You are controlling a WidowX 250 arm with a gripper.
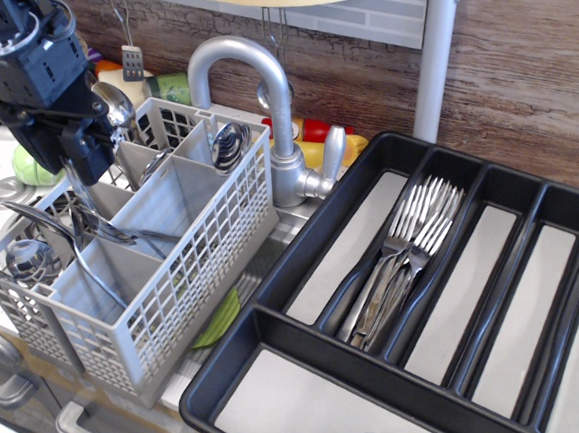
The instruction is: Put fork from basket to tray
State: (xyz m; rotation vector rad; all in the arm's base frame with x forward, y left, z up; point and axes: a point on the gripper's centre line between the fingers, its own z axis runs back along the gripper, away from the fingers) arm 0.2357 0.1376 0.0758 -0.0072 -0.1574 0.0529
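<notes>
Gripping fork [79, 198] (over basket [189, 275]): end effector [64, 159].

The black gripper [72, 158] hangs over the left end of the grey basket [189, 275], closed on a steel fork [80, 205] standing upright. More forks [405, 258] lie in the black tray [302, 251] alongside

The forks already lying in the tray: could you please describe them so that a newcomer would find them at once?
Start at the big black tray on the right. In its second long compartment from the left lies a heap of steel forks, tines pointing towards the wooden wall. Every other compartment shows only a bare pale bottom.
</notes>
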